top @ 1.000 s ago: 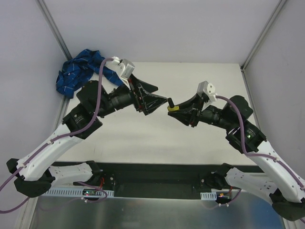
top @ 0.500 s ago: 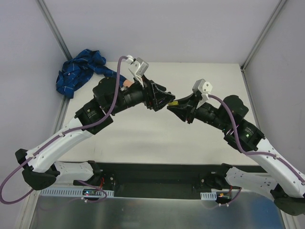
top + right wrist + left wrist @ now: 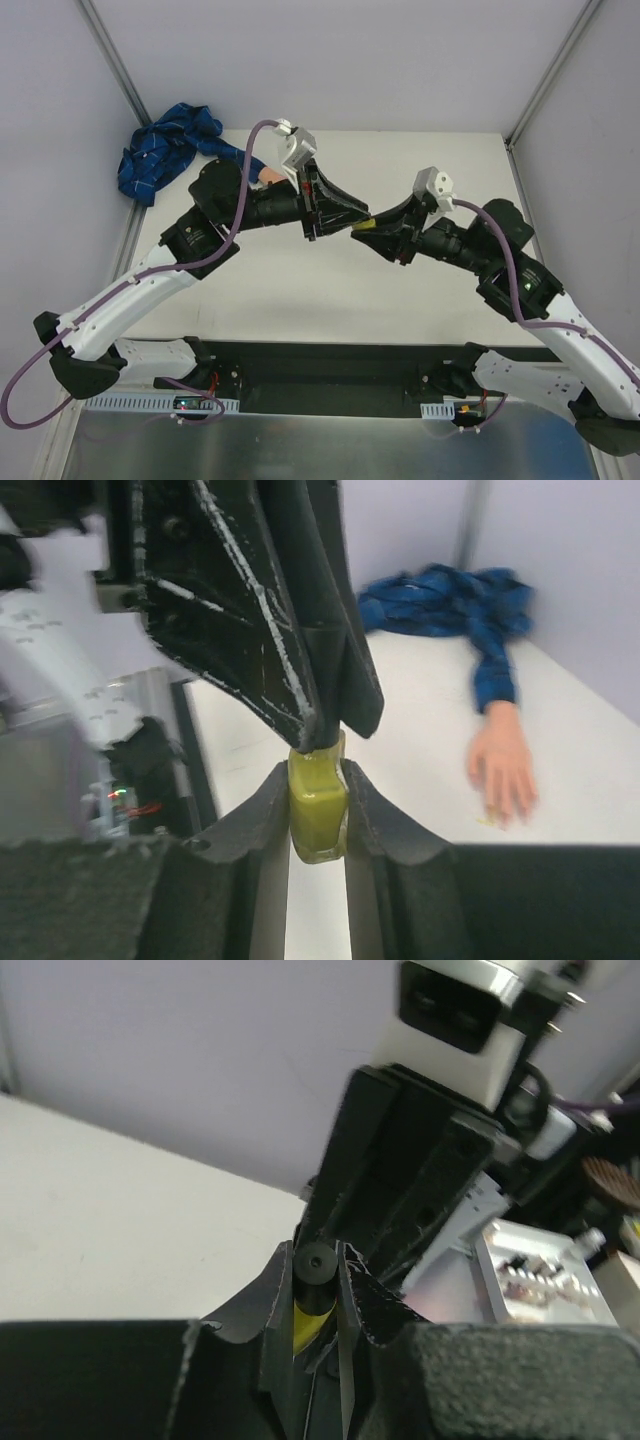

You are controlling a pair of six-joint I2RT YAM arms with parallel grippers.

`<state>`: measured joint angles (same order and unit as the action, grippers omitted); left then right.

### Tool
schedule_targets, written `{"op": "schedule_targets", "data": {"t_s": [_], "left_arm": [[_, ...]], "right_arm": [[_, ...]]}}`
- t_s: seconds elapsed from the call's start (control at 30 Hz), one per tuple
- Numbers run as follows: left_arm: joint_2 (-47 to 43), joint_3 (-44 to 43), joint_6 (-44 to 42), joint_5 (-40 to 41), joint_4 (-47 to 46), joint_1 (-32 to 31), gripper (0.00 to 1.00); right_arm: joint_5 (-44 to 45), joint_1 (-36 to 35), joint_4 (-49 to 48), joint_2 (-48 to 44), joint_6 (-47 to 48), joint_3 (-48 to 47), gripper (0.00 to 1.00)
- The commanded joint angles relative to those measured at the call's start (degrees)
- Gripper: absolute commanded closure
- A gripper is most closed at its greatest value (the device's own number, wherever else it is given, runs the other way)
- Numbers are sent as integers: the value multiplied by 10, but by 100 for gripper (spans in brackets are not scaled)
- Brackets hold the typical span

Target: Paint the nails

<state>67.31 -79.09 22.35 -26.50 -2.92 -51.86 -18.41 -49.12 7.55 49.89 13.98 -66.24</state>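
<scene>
Hold: right end effector (image 3: 318, 785) pinches the yellow end of a small bottle (image 3: 318, 820), bracing it | left end effector (image 3: 317, 1272) pressed onto its black end, probably to twist it open | Target: nails (image 3: 503, 810) on the mannequin hand (image 3: 498, 755), flat on the counter (image 3: 600, 745), well apart.

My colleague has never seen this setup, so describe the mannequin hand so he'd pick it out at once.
Look to the far left corner of the table, where a crumpled blue plaid sleeve lies. A mannequin hand pokes out of its end, lying flat. It is the only flesh-coloured thing there; the other small item is a yellow-and-black bottle.
</scene>
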Motion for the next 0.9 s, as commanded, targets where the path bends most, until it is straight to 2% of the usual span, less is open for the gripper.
{"op": "schedule_targets", "data": {"t_s": [0.0,0.07,0.1,0.17,0.33,0.43,0.5,0.53,0.57,0.6,0.67,0.77,0.8,0.87], "left_arm": [[2,32,-15,-357,-104,-7,100],[-4,46,-7,-414,-145,-2,100],[-5,55,6,-454,-177,1,100],[-10,59,8,-468,-191,7,100],[0,58,40,-465,-242,21,100],[5,46,45,-426,-218,28,99],[-4,37,38,-393,-191,41,81],[-9,34,34,-378,-173,47,67],[-16,34,26,-341,-146,53,50],[-36,36,19,-319,-127,60,44],[-59,41,-12,-236,-70,61,33],[-104,51,-28,-149,-41,62,27],[-117,53,-27,-98,-34,61,25],[-123,47,-18,-60,-28,61,24]], "right_arm": [[-364,16,-166,15,-100,-40,100],[-434,16,-236,33,-187,-50,100],[-460,16,-255,32,-203,-47,100],[-468,17,-257,28,-212,-48,100],[-481,18,-258,30,-222,-47,100],[-472,28,-257,29,-216,-41,100],[-458,32,-228,27,-177,-43,100],[-449,32,-201,26,-152,-48,100],[-422,32,-134,24,-123,-56,100],[-407,32,-104,23,-96,-62,100],[-348,32,-34,22,-42,-75,100],[-272,32,14,23,-4,-86,100],[-255,32,20,24,2,-87,100],[-200,32,40,29,16,-92,100]]}}
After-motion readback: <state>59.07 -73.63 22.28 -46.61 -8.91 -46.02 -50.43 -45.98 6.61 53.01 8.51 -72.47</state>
